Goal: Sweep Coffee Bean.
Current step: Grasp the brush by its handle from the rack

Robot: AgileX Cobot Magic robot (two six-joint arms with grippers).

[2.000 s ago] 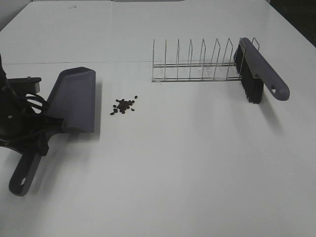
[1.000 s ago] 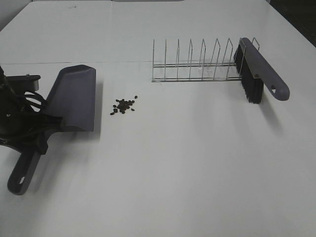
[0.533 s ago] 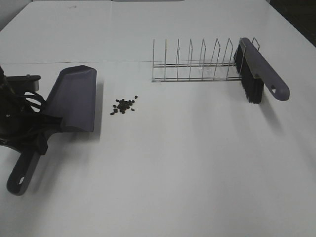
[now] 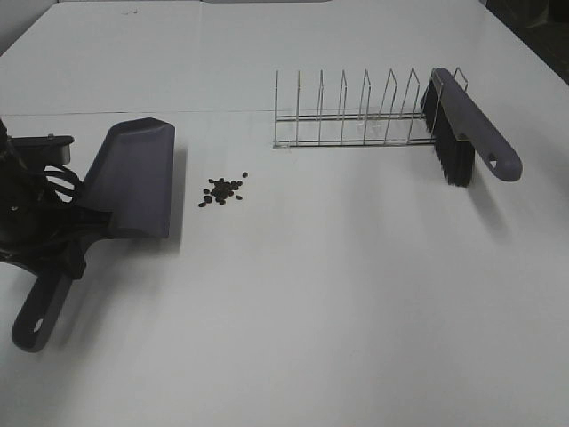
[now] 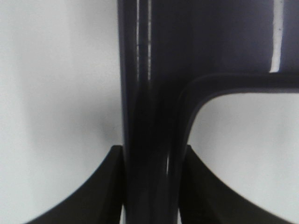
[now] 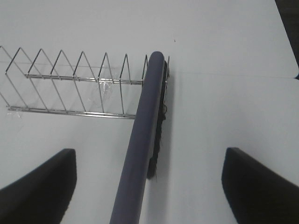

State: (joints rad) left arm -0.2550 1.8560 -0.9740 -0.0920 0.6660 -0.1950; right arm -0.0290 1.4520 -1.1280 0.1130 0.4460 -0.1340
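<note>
Several tiny dark coffee beans (image 4: 222,190) lie in a small cluster on the white table, just right of the grey dustpan (image 4: 133,178). The pan's open edge faces the beans. My left gripper (image 4: 64,233) is shut on the dustpan's handle (image 5: 149,116), with a finger (image 5: 103,191) on each side of it. A grey brush with black bristles (image 4: 462,124) leans in the right end of a wire rack (image 4: 347,116). My right gripper (image 6: 149,153) is open and empty above the brush's handle (image 6: 140,154), apart from it.
The wire rack (image 6: 70,88) stands at the back right of the table. The table's far right corner and a dark floor (image 4: 542,36) lie beyond the brush. The right arm only just shows at the top right corner of the exterior high view.
Almost nothing. The dustpan's handle end has shifted very slightly to the left in my left gripper. The beans, brush and rack have not moved.
</note>
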